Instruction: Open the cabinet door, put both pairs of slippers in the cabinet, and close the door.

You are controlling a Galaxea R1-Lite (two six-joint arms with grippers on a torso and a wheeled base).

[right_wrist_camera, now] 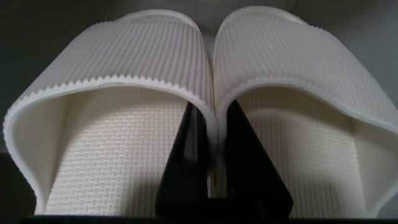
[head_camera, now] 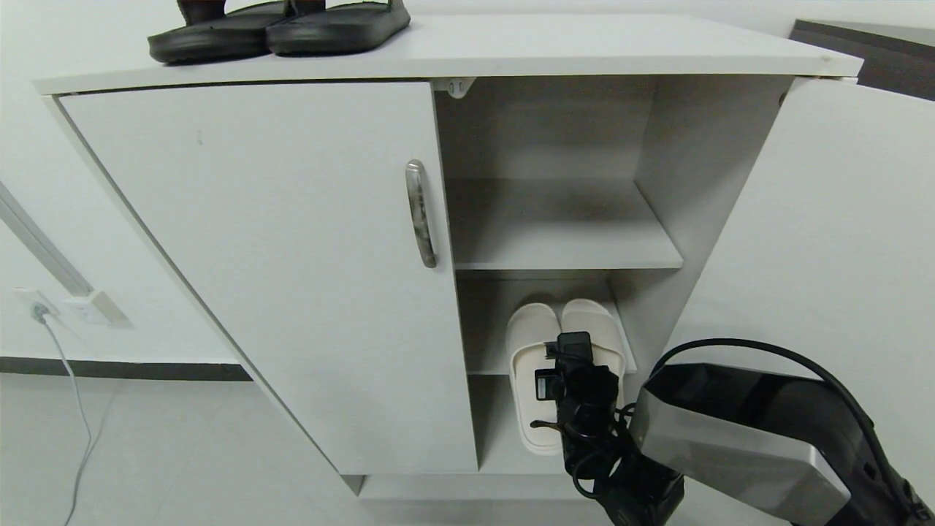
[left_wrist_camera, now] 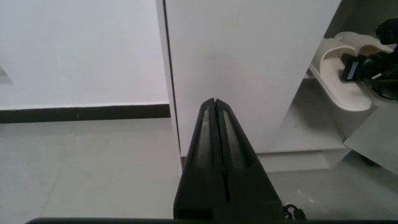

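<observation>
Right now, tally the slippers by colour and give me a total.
White slippers: 2, inside the open cabinet
Black slippers: 2, on top of the cabinet
Total: 4

No lettering, number or sign is readable on the cabinet (head_camera: pixel 241 256), the white slippers (head_camera: pixel 529 336) at 5 o'clock or the black slippers (head_camera: pixel 219 40) at 11 o'clock.
</observation>
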